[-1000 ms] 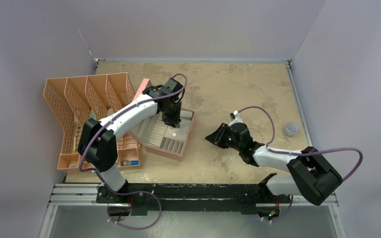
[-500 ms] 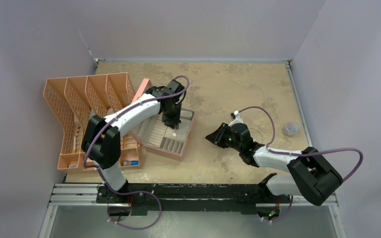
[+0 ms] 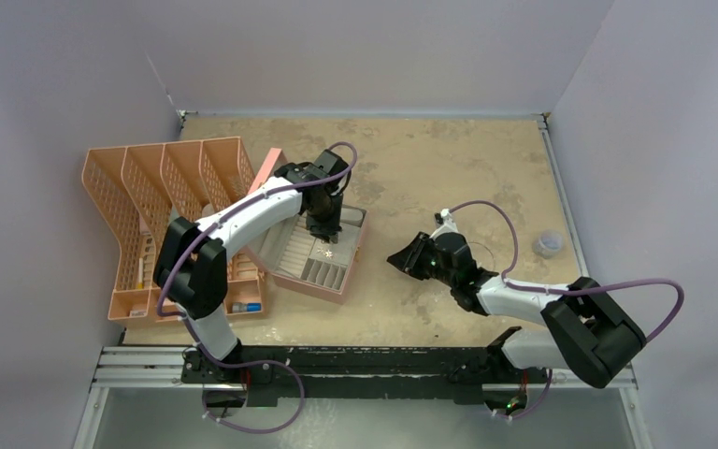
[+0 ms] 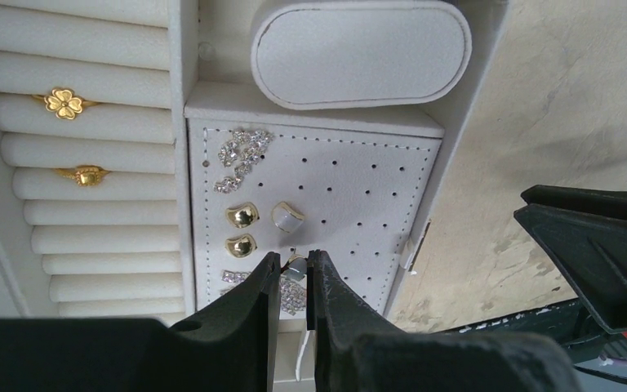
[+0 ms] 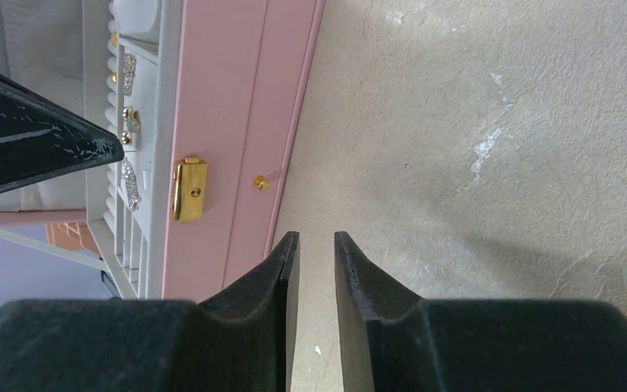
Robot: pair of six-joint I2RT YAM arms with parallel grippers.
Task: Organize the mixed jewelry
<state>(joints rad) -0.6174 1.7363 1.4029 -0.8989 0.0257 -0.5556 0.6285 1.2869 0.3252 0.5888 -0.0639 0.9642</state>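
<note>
In the left wrist view the open pink jewelry box (image 4: 465, 122) shows white ring rolls holding two gold rings (image 4: 64, 103) and a dotted earring panel (image 4: 351, 188). On the panel sit gold studs (image 4: 242, 215), a pale stud (image 4: 287, 216) and sparkly pieces (image 4: 241, 155). My left gripper (image 4: 294, 261) hangs just over the panel's lower edge, shut on a small pale stud (image 4: 296, 270). From the top view it is over the box (image 3: 325, 234). My right gripper (image 5: 316, 238) hovers low over bare table beside the box's pink side (image 5: 229, 122). Its jaws stand narrowly open with nothing between them.
An orange slotted file rack (image 3: 150, 187) stands left of the box, with a blue-capped tube (image 3: 246, 307) in its near end. A small clear cup (image 3: 549, 243) sits near the right table edge. A gold clasp (image 5: 189, 189) is on the box's side.
The left arm has shifted slightly, bringing its gripper a little lower over the earring panel. The right gripper's jaws have narrowed slightly; that arm stays put.
</note>
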